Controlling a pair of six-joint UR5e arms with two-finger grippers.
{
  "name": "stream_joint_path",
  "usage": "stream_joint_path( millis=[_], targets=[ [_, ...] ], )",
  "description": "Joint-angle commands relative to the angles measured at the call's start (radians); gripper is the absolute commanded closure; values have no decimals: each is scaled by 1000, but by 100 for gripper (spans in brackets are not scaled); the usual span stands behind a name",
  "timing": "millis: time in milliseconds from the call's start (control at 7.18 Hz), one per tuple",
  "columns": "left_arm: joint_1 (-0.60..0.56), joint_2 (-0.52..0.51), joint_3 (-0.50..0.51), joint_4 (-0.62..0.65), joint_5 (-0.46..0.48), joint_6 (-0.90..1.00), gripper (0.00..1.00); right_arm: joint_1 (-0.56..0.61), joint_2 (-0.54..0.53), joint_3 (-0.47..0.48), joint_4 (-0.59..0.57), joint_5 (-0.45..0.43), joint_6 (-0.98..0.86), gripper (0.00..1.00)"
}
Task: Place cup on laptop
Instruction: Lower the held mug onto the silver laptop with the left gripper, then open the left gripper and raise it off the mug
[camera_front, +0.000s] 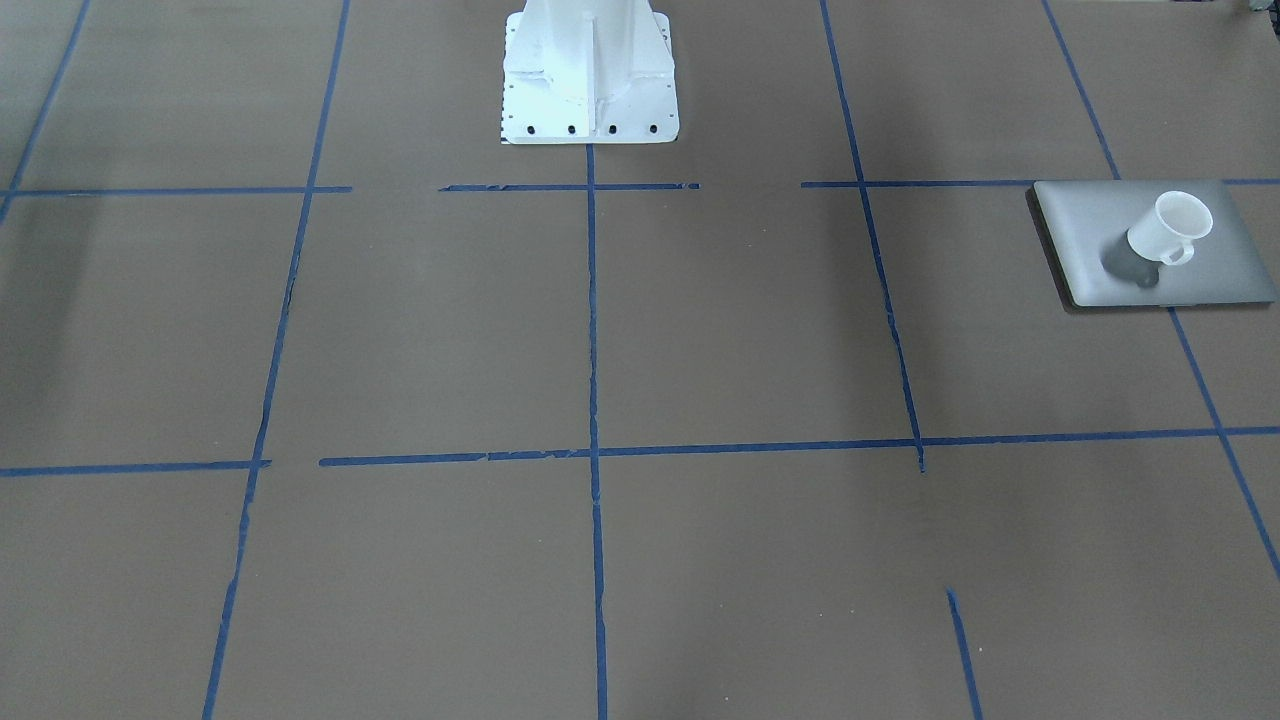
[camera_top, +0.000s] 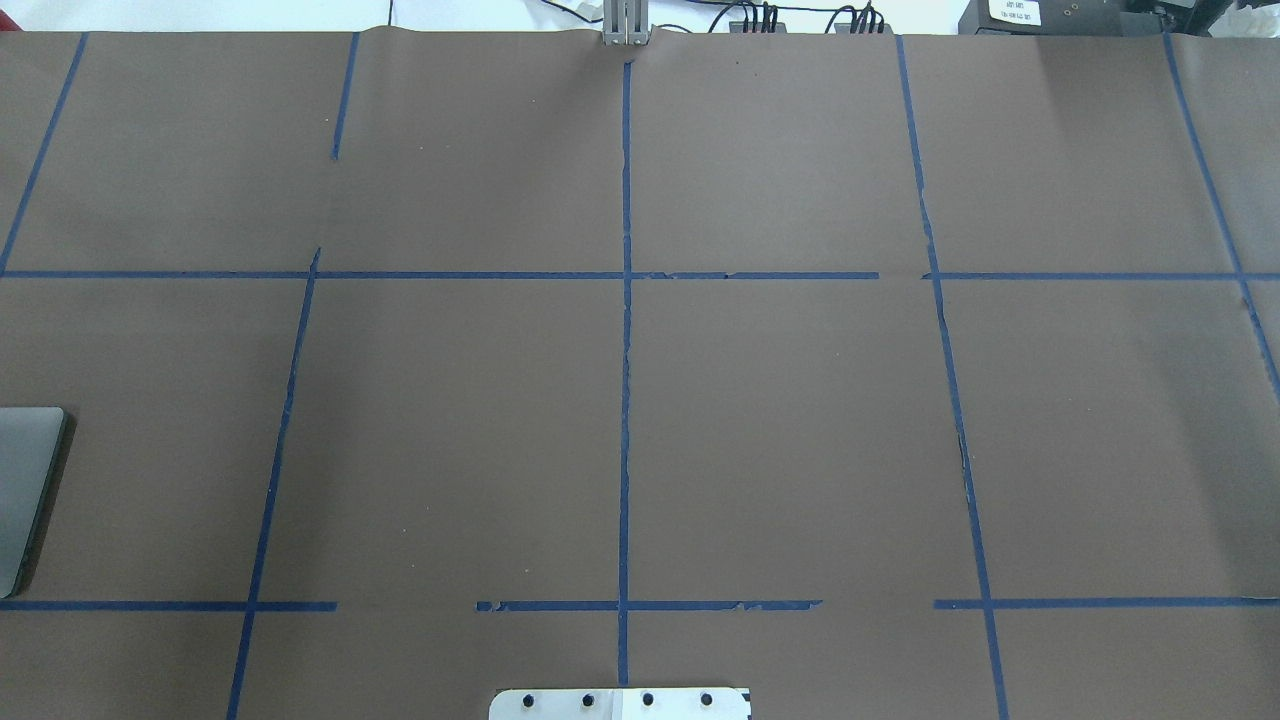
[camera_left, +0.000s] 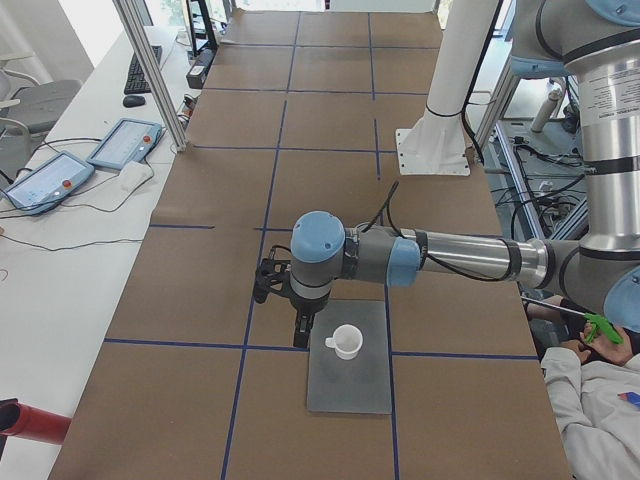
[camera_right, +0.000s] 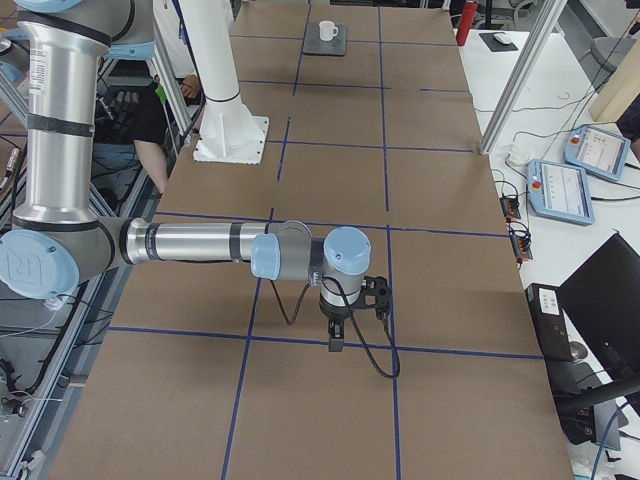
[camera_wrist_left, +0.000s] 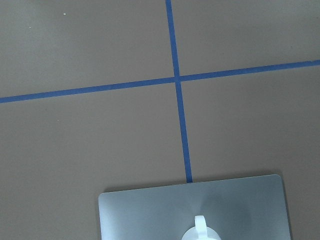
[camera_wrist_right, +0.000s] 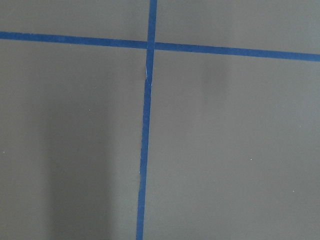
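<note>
A small white flared mug (camera_front: 1170, 228) stands upright on the flat silver-grey laptop (camera_front: 1080, 245) at the brown bench's (camera_front: 700, 330) left end, apparently released. The left arm's fingers (camera_left: 300, 330) hang well above it and the right arm's fingers (camera_right: 335, 340) are well apart from it. I cannot tell whether either pair is open or closed.

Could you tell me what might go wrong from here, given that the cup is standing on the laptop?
1. The left gripper hangs well above the cup, on its handle side. A move down toward the cup could well catch the handle and knock it over.
2. The cup stands free and upright on the laptop, whose lid looks smooth, so a bump to the laptop might slide or tip it.
</note>
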Motion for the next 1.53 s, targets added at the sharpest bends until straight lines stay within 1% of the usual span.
stream_joint_path(
  millis=[0,278,835,1114,1392],
  targets=[
    [-1,1,4,4,-6,-2,0,0,0,0,0,0,0,0],
    [-1,7,2,4,-7,-5,0,0,0,0,1,-1,0,0],
    [1,94,-14,-1,-3,24,0,0,0,0,1,0,0,0],
    [-1,97,-16,6,-7,22,0,0,0,0,0,0,0,0],
    [-1,94,-72,132,-7,25,0,0,0,0,1,0,0,0]
  ],
)
